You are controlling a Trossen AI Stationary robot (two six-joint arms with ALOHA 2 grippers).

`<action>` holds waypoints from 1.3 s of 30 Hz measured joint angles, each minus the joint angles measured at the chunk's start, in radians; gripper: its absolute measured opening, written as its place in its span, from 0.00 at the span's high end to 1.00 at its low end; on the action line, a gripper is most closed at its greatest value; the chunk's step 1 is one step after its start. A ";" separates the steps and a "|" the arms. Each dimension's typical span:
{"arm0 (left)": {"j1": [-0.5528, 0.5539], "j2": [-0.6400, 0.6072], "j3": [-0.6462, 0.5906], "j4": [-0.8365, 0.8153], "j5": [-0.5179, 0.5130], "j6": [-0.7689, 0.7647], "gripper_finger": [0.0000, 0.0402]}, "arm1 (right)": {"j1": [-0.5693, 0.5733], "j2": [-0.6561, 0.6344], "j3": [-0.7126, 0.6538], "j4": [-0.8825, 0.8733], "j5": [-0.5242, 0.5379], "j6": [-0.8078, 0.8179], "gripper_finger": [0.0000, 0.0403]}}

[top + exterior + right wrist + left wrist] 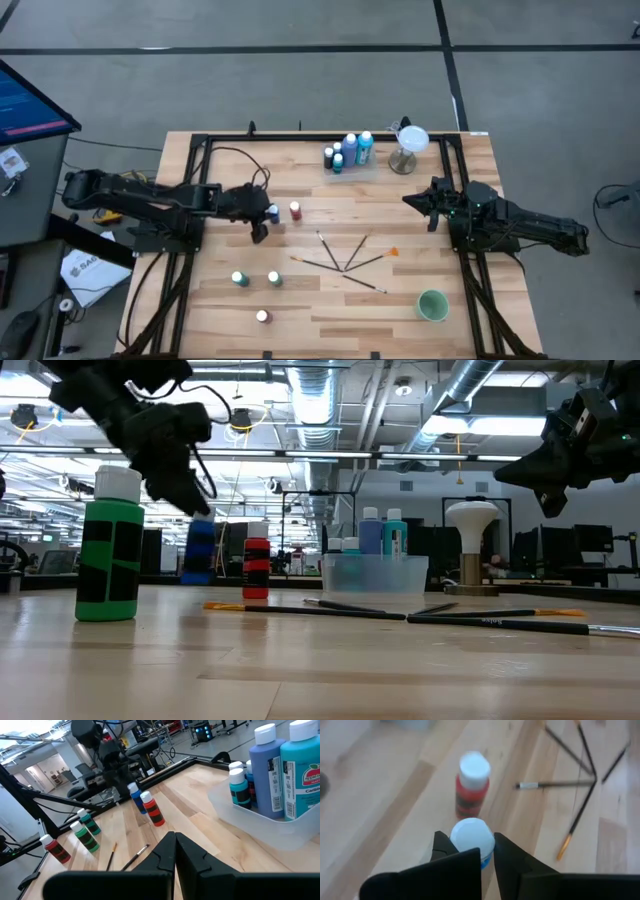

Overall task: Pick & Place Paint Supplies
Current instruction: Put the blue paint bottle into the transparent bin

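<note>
My left gripper (pixel 263 218) (pixel 474 854) is shut on a small blue bottle (pixel 273 212) (pixel 198 550) with a white cap, just left of a red bottle (pixel 296 210) (pixel 470 795) that stands on its base. A clear tray (pixel 348 165) at the far edge holds several bottles, two of them taller. Two green bottles (pixel 240 278) and a red one (pixel 262 316) stand near the front left. Several thin brushes (pixel 350 262) lie fanned out at mid table. My right gripper (pixel 418 200) (pixel 175 845) hovers shut above the table's right side, touching nothing. My left gripper pinches the blue bottle between its two fingers (pixel 445 849) by its white cap (pixel 472 834). The fingers slant down from the table's left. The bottle hangs tilted below them, its base just clear of the table (pixel 198 580).
A white-topped stemmed stand (pixel 408 145) is right of the tray. A round green cup (pixel 432 305) sits near the front right corner. Black frame rails (pixel 190 200) run along the table's left, far and right sides. Bare wood lies between the red bottle and the tray.
</note>
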 joint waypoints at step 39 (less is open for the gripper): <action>0.311 0.490 0.213 0.930 0.040 0.028 1.00 | 0.000 0.000 0.001 -0.035 0.001 0.025 0.99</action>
